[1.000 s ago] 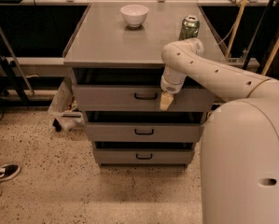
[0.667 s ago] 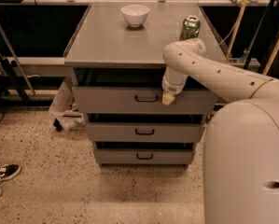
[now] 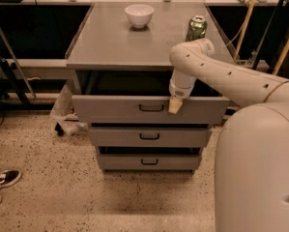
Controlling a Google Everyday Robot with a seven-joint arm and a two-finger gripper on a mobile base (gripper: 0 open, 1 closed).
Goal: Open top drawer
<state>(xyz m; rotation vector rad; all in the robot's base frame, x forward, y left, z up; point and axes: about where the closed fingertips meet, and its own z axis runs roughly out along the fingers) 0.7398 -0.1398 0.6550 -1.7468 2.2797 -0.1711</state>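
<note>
The top drawer (image 3: 115, 109) is a wide grey drawer under the grey cabinet top (image 3: 110, 42), with a small black loop handle (image 3: 151, 108) mid-front. It stands pulled out some way, with a dark gap behind its front. My gripper (image 3: 175, 105) hangs from the white arm just right of the handle, in front of the drawer's upper edge. Two narrower grey drawers (image 3: 149, 137) with like handles sit below it.
A white bowl (image 3: 138, 14) and a green can (image 3: 196, 28) stand on the cabinet top. My white base (image 3: 257, 173) fills the right foreground. Black shoes (image 3: 1, 179) lie on the speckled floor at left. A clear plastic bin sits left of the cabinet.
The top drawer has come out slightly further toward me, and the gripper has stayed at its front, just right of the handle.
</note>
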